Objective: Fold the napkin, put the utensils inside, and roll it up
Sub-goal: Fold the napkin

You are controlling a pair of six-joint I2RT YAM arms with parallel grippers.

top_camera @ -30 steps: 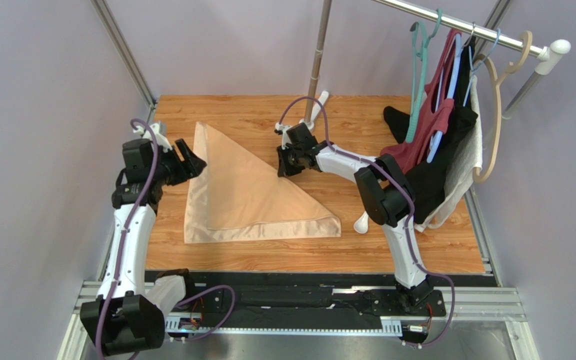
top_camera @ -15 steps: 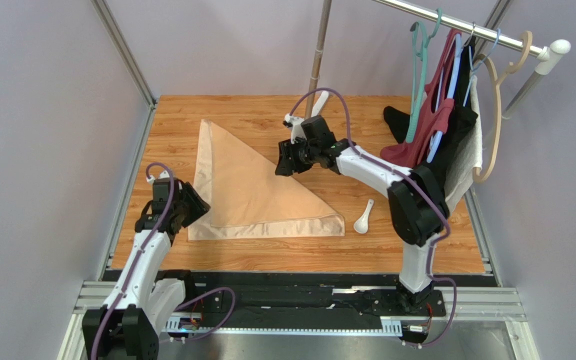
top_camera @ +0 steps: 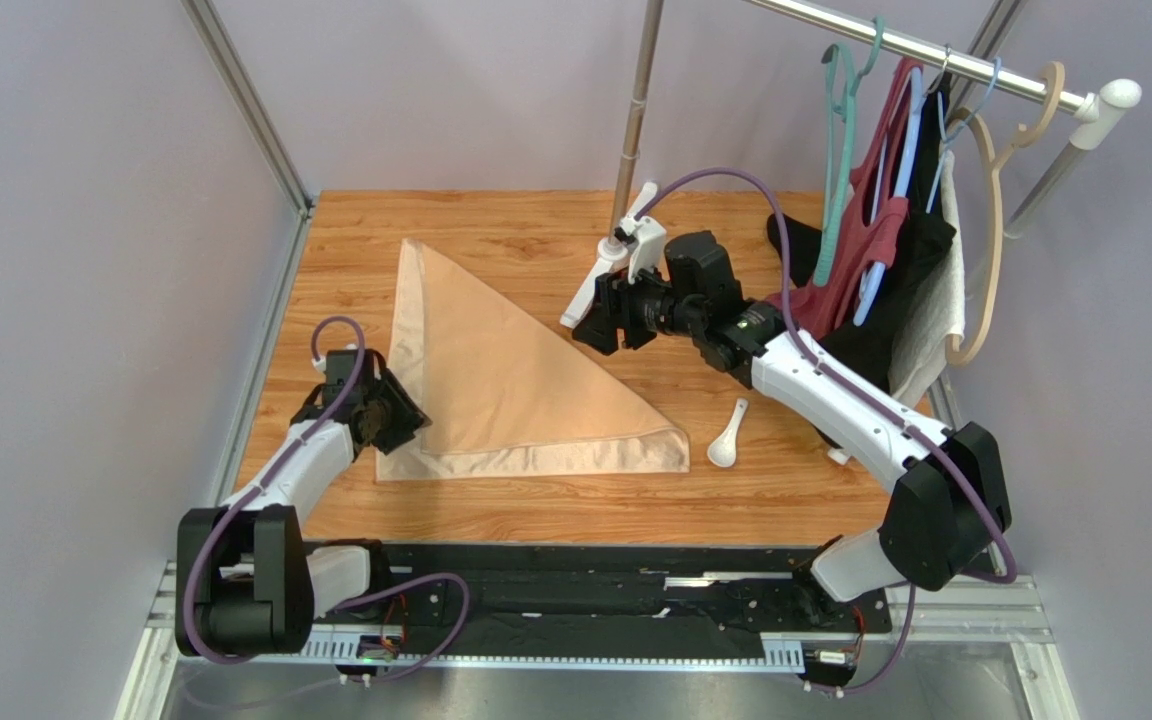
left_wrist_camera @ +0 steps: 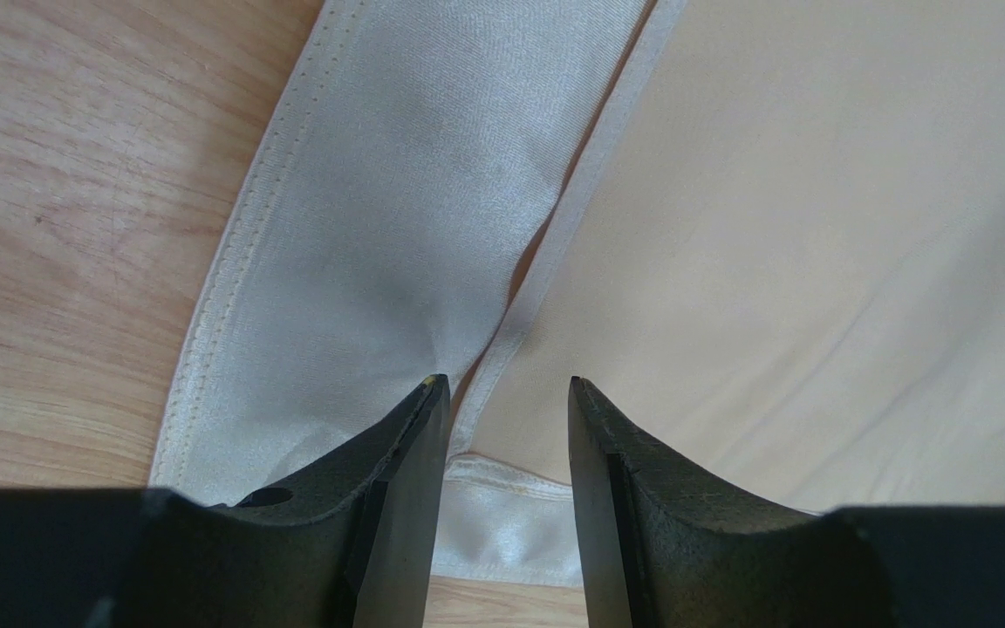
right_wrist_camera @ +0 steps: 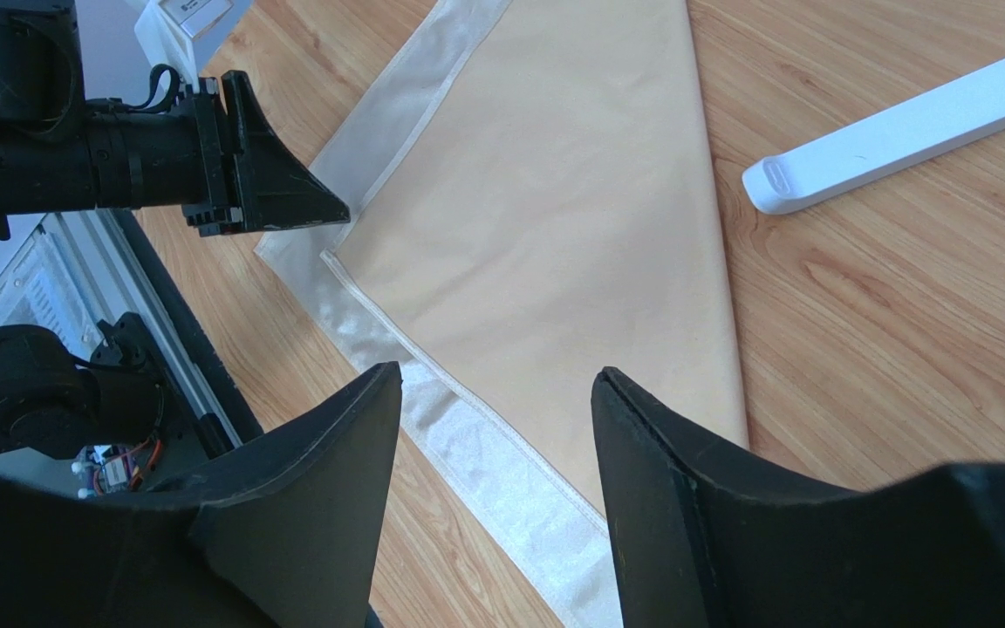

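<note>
peach satin-smooth fabric, the napkin (top_camera: 515, 375) lies folded into a flat triangle on the wood-grain desk (top_camera: 537, 225). only the overhead view shows the small white spoon (top_camera: 723, 440) just beside its right tip. both wrist views show a paler, shiny underlayer with a stitched hem. the left tool (left_wrist_camera: 505, 386) is narrowly parted over that near-left corner, holding nothing. the right tool (right_wrist_camera: 497, 377) gapes wide and empty near the slanted edge.

Bright, even light, soft shadows; wrist-view foregrounds perhaps slightly blurred.
</note>
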